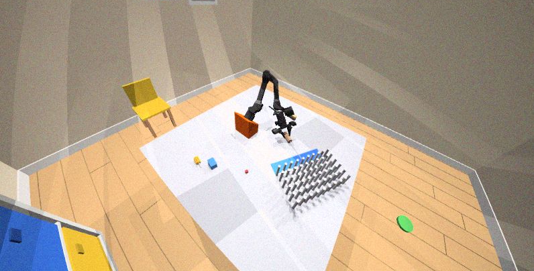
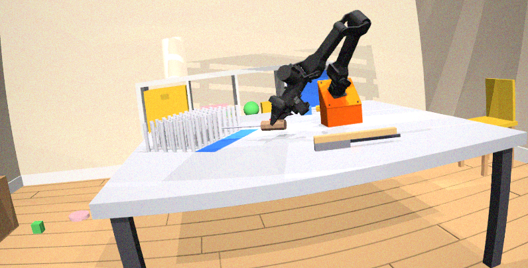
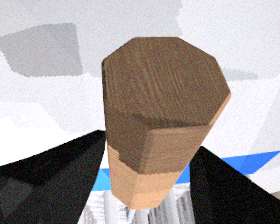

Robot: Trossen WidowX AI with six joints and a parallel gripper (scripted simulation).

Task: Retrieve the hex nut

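Observation:
My gripper is shut on the wooden handle of a thin-rod tool, low above the table. The tool's thin metal rod reaches over the blue taped strip to the front row of the spacers. Its tip is too small to make out, and I cannot tell whether it is between them. The grey spacers stand upright in a dense field behind the strip. I cannot make out the nut in any view.
A tan bar with a grey end and a dark rod lies on the table, beside the arm's orange base. A red cube, a blue block and a small yellow object lie on the other side.

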